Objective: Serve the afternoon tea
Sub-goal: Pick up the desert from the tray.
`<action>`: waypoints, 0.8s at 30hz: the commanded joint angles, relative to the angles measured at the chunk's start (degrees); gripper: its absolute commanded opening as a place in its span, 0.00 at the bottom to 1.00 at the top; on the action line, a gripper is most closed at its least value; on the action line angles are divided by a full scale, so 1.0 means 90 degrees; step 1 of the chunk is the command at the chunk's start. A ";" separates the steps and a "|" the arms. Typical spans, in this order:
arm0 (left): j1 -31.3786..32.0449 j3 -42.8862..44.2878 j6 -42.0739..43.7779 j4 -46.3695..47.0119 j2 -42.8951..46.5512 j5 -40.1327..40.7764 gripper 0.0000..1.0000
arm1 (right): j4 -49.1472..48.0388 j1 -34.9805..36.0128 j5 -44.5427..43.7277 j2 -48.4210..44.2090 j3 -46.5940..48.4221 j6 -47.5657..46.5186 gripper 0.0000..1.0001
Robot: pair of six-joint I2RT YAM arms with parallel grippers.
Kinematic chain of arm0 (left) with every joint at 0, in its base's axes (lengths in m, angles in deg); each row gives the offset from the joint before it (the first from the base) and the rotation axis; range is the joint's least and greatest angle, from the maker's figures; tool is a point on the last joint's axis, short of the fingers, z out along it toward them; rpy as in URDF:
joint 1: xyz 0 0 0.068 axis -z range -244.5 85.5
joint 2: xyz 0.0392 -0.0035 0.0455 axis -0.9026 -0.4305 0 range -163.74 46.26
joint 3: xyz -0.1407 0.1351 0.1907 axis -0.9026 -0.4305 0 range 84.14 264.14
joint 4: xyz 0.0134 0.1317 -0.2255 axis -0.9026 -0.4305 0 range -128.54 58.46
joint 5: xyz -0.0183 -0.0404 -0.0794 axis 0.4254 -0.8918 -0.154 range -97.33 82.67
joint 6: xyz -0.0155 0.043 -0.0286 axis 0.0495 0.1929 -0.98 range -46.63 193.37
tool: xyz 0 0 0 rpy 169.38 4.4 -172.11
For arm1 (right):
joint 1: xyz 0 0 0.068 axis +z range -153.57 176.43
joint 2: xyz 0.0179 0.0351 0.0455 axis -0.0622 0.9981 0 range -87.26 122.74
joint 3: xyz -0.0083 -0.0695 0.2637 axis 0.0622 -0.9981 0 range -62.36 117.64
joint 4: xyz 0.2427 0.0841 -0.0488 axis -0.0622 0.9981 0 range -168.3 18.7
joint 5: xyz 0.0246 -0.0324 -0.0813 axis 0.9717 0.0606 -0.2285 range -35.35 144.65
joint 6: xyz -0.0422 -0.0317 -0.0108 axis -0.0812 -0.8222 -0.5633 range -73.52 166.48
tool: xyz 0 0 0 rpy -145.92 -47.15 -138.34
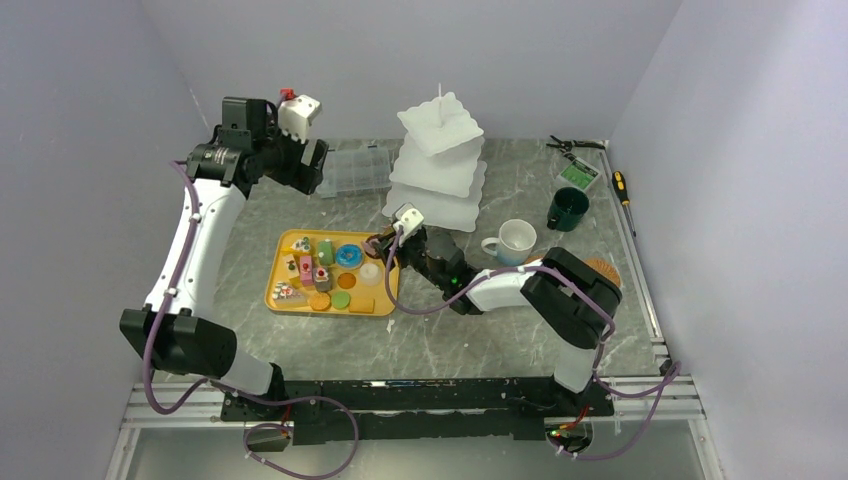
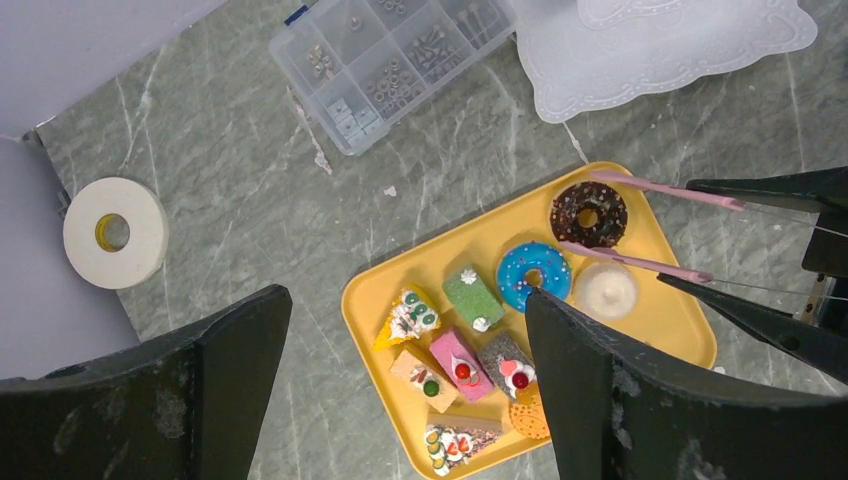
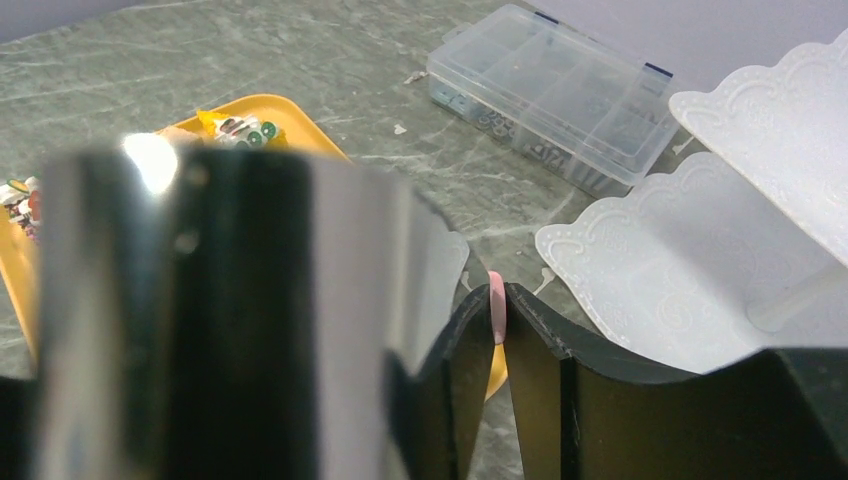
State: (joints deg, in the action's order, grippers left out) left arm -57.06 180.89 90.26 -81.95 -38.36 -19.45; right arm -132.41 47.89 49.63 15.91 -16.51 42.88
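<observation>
Barely begun, I'd say: the stand (image 1: 440, 160) at twelve o'clock looks bare, with the pastries (image 1: 320, 265) all on the yellow tray (image 1: 283, 240) at its seven. On the right gripper (image 1: 395, 238) the jaws clamp pink tongs (image 2: 660, 188) straddling the chocolate donut (image 2: 588, 213). On the left gripper (image 1: 312, 165), at ten o'clock, they gape empty.

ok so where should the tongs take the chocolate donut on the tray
Across the outer rim, one tip on each side, coming in low over the right edge of the yellow tray. The chocolate donut lies flat in its far right corner, blue donut close beside it, so that edge is freest. The pink tongs in the right gripper straddle it from there.
</observation>
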 commanded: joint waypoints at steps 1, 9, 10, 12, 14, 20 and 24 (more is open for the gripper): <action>0.0008 0.0002 0.0093 0.0248 0.0284 -0.0009 0.93 | -0.0473 0.0021 0.0001 0.0053 0.0194 0.0215 0.67; 0.0012 -0.0016 0.0066 0.0282 0.0286 -0.0050 0.93 | -0.0472 0.0023 0.0057 0.0111 0.0187 0.0303 0.68; 0.0009 -0.0025 0.0066 0.0288 0.0287 -0.0041 0.93 | -0.0487 0.0024 0.0033 0.0104 0.0179 0.0302 0.69; 0.0003 -0.0037 0.0058 0.0289 0.0291 -0.0068 0.93 | -0.0514 0.0022 -0.0018 0.0073 0.0147 0.0293 0.69; 0.0004 -0.0037 0.0042 0.0297 0.0291 -0.0074 0.93 | -0.0503 0.0019 -0.0049 0.0043 0.0134 0.0279 0.70; 0.0008 -0.0008 -0.0013 0.0331 0.0279 -0.0098 0.93 | -0.0521 0.0024 -0.0141 -0.0106 0.0080 0.0171 0.71; 0.0003 -0.0017 -0.0032 0.0356 0.0285 -0.0115 0.93 | -0.0535 0.0020 -0.0145 -0.0256 0.0049 0.0169 0.71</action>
State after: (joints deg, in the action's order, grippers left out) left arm -57.06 180.87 90.19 -81.49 -37.83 -19.50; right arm -133.35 47.92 49.06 16.77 -16.47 44.72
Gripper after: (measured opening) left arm 0.932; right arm 0.711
